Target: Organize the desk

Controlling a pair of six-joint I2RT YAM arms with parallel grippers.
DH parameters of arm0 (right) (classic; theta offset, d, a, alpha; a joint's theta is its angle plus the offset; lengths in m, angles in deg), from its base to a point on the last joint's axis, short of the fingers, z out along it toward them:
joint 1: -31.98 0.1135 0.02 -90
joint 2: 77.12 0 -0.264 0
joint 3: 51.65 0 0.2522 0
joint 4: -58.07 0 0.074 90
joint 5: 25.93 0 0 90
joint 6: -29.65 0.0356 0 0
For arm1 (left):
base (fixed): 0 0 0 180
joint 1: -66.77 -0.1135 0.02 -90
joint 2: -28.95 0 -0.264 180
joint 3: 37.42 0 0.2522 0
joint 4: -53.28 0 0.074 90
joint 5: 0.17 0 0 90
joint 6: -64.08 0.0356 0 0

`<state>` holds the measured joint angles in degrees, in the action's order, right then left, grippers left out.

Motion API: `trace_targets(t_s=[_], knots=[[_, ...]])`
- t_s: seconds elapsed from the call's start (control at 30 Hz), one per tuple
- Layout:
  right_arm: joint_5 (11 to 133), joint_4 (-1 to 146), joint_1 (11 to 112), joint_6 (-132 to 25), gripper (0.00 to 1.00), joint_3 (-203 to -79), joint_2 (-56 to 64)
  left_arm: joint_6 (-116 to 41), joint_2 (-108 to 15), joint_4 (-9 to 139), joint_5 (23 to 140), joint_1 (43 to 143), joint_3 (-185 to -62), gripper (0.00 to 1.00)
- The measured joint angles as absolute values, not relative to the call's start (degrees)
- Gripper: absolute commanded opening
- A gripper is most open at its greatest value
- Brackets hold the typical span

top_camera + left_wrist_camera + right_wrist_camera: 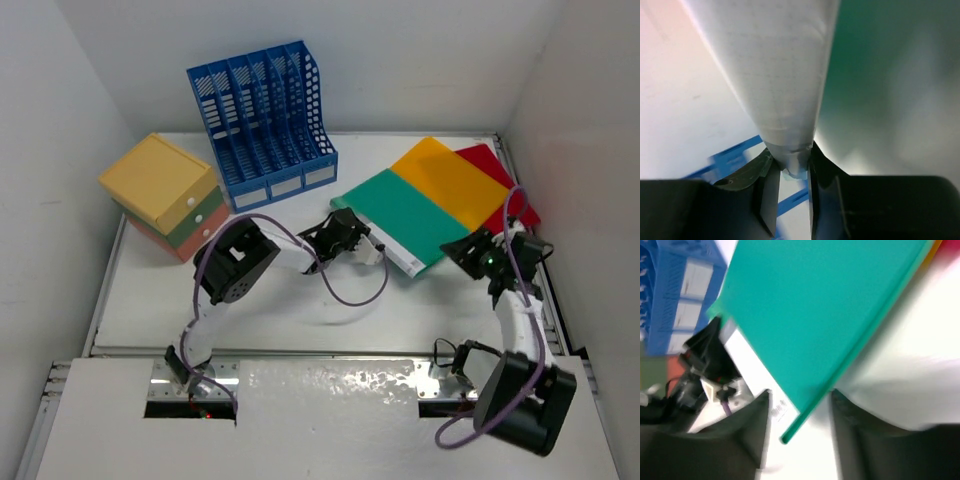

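Your desk (300, 320) fills the middle of the top view, with its long axis running from 9 to 3 o'clock. It is a flat white rectangle with metal rails along its left, right and near edges, and white walls close it in. Your left gripper (791, 170) is clenched on the white edge of the green folder (415, 215) near the centre. Your right gripper (799, 410) has its fingers spread, straddling that folder's corner toward 3 o'clock. A blue file rack (265, 120) stands at 12 o'clock and a drawer box (165, 195) at 10.
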<state>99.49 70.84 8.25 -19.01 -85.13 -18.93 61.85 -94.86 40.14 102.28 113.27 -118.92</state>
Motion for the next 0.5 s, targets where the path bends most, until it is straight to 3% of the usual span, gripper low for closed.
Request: trace_targets(t_s=[0.07,0.23,0.33,0.5], knots=[[94.6,78.9,8.6,-25.6,0.65,-91.1,-23.5,66.5,-93.6,40.3,103.5,112.7,-119.2,0.0],[83.5,93.1,11.7,-37.6,0.66,-105.1,-35.3,77.1,-88.8,40.3,105.1,112.3,-120.8,0.0],[82.5,93.2,15.6,-41.8,0.6,-106.4,-40.1,82.4,-84.5,39.5,105.2,112.3,-121.3,0.0],[79.3,90.2,26.1,-49.0,0.61,-103.1,-42.3,86.5,-78.1,35.0,104.0,112.0,-120.5,0.0]])
